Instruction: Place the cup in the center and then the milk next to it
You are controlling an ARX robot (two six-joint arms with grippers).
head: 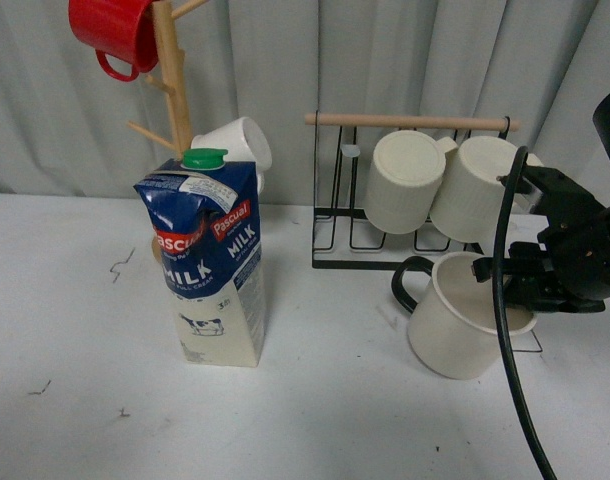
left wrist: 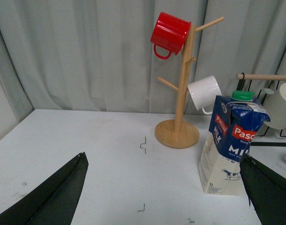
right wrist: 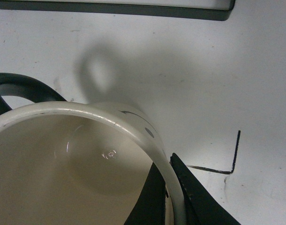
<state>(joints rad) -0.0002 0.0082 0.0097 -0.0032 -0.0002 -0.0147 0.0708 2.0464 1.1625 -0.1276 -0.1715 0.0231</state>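
Grey curtains [head: 405,60] out back, scuffed white table [head: 335,420]; right gripper [head: 502,272] is pinching the cup [head: 450,335] by its rim, left gripper [left wrist: 162,157] spread wide.

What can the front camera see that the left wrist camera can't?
Only the front view shows the cup with its black handle, and the right gripper gripping its rim. Only the left wrist view shows the left gripper, with its dark fingers spread wide and holding nothing. Both views show the milk standing upright, the wooden mug tree, and the red mug and small white mug hanging on it.
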